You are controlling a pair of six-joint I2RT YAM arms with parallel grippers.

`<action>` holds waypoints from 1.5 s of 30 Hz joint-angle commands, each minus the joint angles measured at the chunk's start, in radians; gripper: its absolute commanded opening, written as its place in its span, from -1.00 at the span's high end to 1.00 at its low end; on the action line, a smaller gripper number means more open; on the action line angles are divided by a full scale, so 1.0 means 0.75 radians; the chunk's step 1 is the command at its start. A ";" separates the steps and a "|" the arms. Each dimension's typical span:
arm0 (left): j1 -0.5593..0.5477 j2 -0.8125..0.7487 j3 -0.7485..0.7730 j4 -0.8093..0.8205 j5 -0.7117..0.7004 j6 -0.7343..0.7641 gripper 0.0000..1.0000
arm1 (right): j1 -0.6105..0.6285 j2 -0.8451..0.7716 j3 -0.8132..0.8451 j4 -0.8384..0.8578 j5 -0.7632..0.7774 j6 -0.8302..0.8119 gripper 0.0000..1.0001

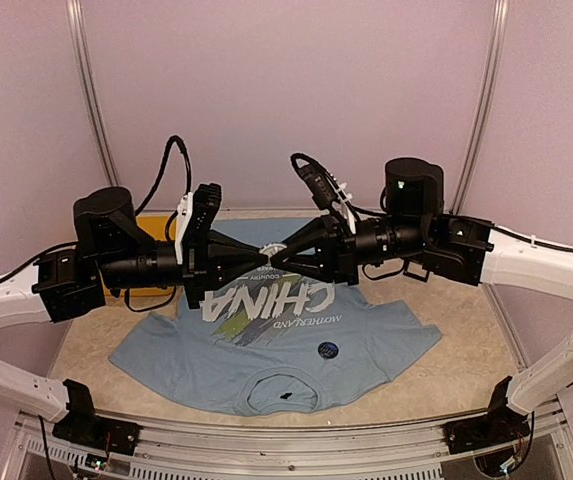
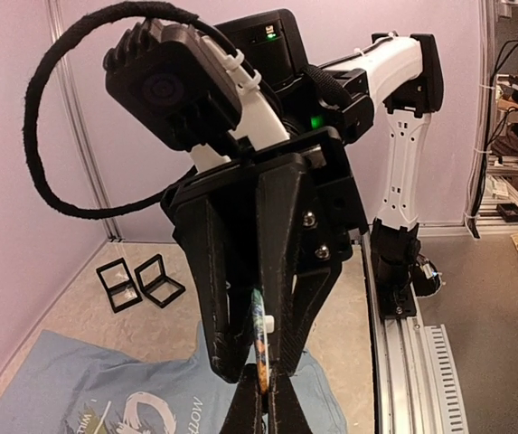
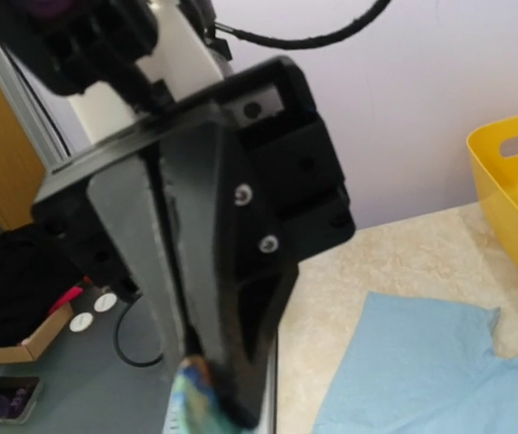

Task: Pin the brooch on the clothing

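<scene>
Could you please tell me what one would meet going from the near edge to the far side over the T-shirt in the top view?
Aluminium rail → T-shirt neckline → small dark round disc → white "CHINA" lettering.

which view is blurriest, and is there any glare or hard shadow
Left wrist view: sharpest, the brooch reads fairly crisp, seen edge-on. Right wrist view: blurriest, the near foreground smears, worst at the bottom edge. Top external view: even soft light, no glare, only faint shadow on the T-shirt.
</scene>
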 commanded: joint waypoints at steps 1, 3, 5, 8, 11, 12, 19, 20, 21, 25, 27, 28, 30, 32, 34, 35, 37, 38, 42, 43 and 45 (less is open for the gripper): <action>-0.059 -0.041 -0.020 -0.047 0.044 0.035 1.00 | -0.026 -0.017 -0.031 0.056 -0.095 -0.159 0.36; -0.057 -0.069 -0.045 -0.022 -0.055 0.030 1.00 | -0.022 -0.104 -0.110 0.044 -0.165 -0.302 0.17; -0.046 -0.086 -0.051 -0.017 -0.125 0.023 1.00 | -0.022 -0.174 -0.166 0.041 -0.181 -0.402 0.08; -0.039 -0.075 -0.040 -0.036 -0.157 0.018 1.00 | -0.022 -0.239 -0.193 0.102 -0.045 -0.398 0.33; -0.040 -0.062 -0.038 -0.025 -0.136 0.013 1.00 | -0.012 -0.259 -0.231 0.278 0.071 -0.277 0.51; -0.040 -0.060 -0.037 -0.024 -0.133 0.011 1.00 | 0.004 -0.255 -0.234 0.303 0.102 -0.274 0.44; -0.040 -0.049 -0.022 -0.023 -0.109 0.002 1.00 | 0.044 -0.144 -0.155 0.249 0.151 -0.269 0.36; -0.040 -0.049 -0.021 -0.025 -0.109 0.000 1.00 | 0.054 -0.128 -0.140 0.233 0.147 -0.275 0.36; -0.040 -0.049 -0.019 -0.025 -0.105 0.000 1.00 | 0.058 -0.115 -0.130 0.223 0.144 -0.277 0.35; -0.042 -0.047 -0.019 -0.026 -0.088 -0.006 1.00 | 0.058 -0.102 -0.138 0.262 0.126 -0.248 0.56; -0.042 -0.049 -0.020 -0.022 -0.085 -0.007 1.00 | 0.058 -0.105 -0.148 0.270 0.131 -0.239 0.74; -0.042 -0.049 -0.021 -0.020 -0.084 -0.007 1.00 | 0.059 -0.106 -0.155 0.275 0.133 -0.235 0.78; -0.042 -0.046 -0.020 -0.016 -0.077 -0.007 1.00 | 0.060 -0.106 -0.161 0.282 0.124 -0.226 0.94; -0.042 -0.042 -0.017 -0.010 -0.065 -0.009 1.00 | 0.059 -0.096 -0.150 0.262 0.112 -0.226 1.00; -0.040 -0.037 -0.017 0.003 -0.051 -0.016 1.00 | 0.059 -0.082 -0.130 0.225 0.099 -0.236 1.00; -0.040 -0.035 -0.018 0.010 -0.046 -0.021 1.00 | 0.060 -0.076 -0.122 0.210 0.091 -0.240 1.00; -0.041 -0.031 -0.015 0.019 -0.045 -0.029 1.00 | 0.059 -0.073 -0.123 0.207 0.070 -0.244 1.00; -0.040 -0.024 -0.013 0.018 -0.057 -0.035 1.00 | 0.059 -0.076 -0.126 0.210 0.069 -0.244 1.00; -0.007 0.014 -0.006 -0.005 -0.303 -0.124 -0.18 | -0.012 -0.102 -0.195 0.199 0.208 -0.181 1.00; 0.020 0.020 -0.014 -0.010 -0.394 -0.165 -0.51 | -0.064 -0.112 -0.243 0.198 0.270 -0.137 1.00; 0.111 0.033 -0.044 -0.031 -0.561 -0.276 -0.64 | -0.167 -0.118 -0.347 0.167 0.427 -0.051 1.00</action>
